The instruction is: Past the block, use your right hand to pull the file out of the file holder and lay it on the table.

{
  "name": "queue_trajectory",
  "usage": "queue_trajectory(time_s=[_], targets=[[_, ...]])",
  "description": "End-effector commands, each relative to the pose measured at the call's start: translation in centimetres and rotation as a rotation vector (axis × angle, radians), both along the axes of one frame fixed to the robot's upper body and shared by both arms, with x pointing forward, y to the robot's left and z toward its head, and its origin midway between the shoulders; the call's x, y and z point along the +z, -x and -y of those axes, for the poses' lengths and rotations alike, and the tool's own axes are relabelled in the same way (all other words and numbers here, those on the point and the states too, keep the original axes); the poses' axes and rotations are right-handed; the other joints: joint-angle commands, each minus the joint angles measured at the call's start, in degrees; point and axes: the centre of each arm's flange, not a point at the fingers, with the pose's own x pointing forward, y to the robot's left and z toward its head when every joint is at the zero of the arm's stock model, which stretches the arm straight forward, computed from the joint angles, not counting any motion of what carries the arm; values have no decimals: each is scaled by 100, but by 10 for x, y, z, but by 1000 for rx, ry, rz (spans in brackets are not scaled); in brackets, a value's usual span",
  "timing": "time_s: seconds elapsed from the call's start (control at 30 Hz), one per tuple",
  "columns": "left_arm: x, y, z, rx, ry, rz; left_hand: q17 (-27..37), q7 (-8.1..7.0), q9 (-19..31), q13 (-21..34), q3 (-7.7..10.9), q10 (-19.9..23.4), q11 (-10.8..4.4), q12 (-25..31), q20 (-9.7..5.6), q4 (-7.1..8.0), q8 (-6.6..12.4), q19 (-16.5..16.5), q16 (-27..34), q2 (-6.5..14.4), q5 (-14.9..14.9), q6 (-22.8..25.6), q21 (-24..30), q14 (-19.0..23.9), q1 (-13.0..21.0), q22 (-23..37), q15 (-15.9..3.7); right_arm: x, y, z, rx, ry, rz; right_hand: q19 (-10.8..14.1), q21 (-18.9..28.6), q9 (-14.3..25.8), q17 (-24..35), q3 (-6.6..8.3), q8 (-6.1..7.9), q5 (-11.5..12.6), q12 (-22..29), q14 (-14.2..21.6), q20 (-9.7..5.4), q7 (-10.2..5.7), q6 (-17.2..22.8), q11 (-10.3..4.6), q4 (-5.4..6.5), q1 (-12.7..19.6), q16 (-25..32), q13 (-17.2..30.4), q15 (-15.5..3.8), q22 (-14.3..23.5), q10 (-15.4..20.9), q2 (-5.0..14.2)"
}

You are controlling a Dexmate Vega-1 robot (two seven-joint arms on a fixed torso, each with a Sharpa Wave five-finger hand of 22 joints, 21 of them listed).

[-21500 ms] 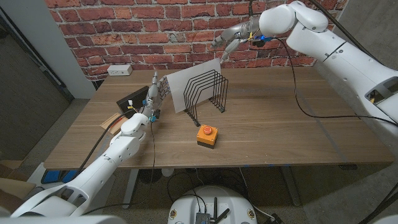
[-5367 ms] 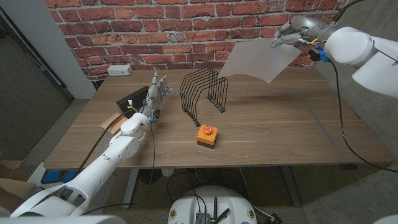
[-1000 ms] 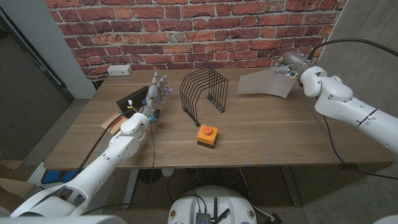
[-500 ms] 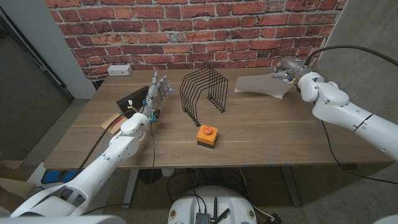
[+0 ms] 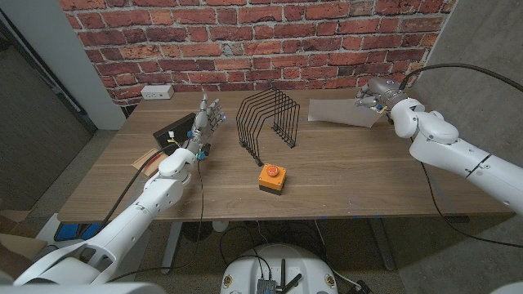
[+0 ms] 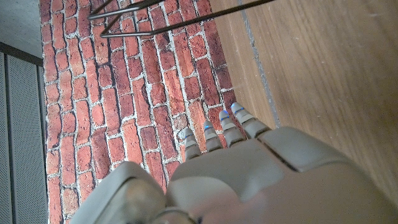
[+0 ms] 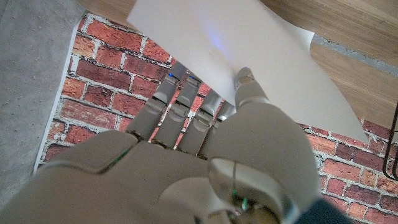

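One table (image 5: 343, 171) carries it all — the empty holder (image 5: 268, 121) mid-table, and the file (image 5: 341, 113) low over the far right corner, pinched by the right hand (image 5: 376, 91). Left hand (image 5: 206, 119) waits, fingers straight and holding nothing. Best let the sheet settle flat before letting go — it could slide.

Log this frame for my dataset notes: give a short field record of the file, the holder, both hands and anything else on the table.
file: white sheet, low over the table's far right, out of the holder
file holder: black wire rack, empty, upright mid-table
right hand: pinches the file's edge
left hand: holds nothing, fingers extended, left of the holder
button box: orange with red button, in front of the holder
table: wooden
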Motion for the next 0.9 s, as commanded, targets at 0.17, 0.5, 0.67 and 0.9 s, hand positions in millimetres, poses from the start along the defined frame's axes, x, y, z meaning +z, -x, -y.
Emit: queue_trajectory(time_s=[0.17, 0.5, 0.67, 0.9], targets=[[0, 0, 0, 0, 0, 1, 18, -32, 18, 19, -31, -5, -35, 42, -8, 6, 36, 46, 38, 66, 12, -2, 46, 52, -22, 32, -5, -11, 13, -10, 27, -9, -14, -25, 13, 28, -3, 0, -38, 15, 8, -28, -758, -5, 28, 8, 3, -79, -7, 16, -546, 11, -36, -6], [0, 0, 0, 0, 0, 1, 18, -32, 18, 19, -32, 1, -34, 44, -7, 6, 35, 46, 37, 66, 12, -4, 46, 50, -22, 32, -5, -28, 8, -10, 34, -15, -64, -33, 6, 28, -6, 4, -53, 16, 2, -39, -752, 6, 8, 9, 1, -92, -12, 21, -547, 9, -60, -5], [0, 0, 0, 0, 0, 0, 18, -32, 18, 19, -32, 3, -46, 45, -9, 7, 35, 47, 36, 67, 12, -4, 47, 47, -22, 33, -6, -34, 8, -12, 41, -17, -75, -35, 5, 27, -4, 6, -54, 17, 2, -42, -749, 3, 10, 8, -6, -88, -11, 23, -553, 8, -65, -9], [0, 0, 0, 0, 0, 0, 18, -32, 18, 19, -33, -6, -20, 42, -9, 7, 36, 47, 37, 67, 11, -3, 47, 49, -22, 33, -8, -40, 7, -14, 49, -17, -92, -41, 1, 27, -4, 4, -62, 16, 3, -47, -731, 4, -4, 8, -6, -96, -12, 26, -548, 7, -68, -14]])
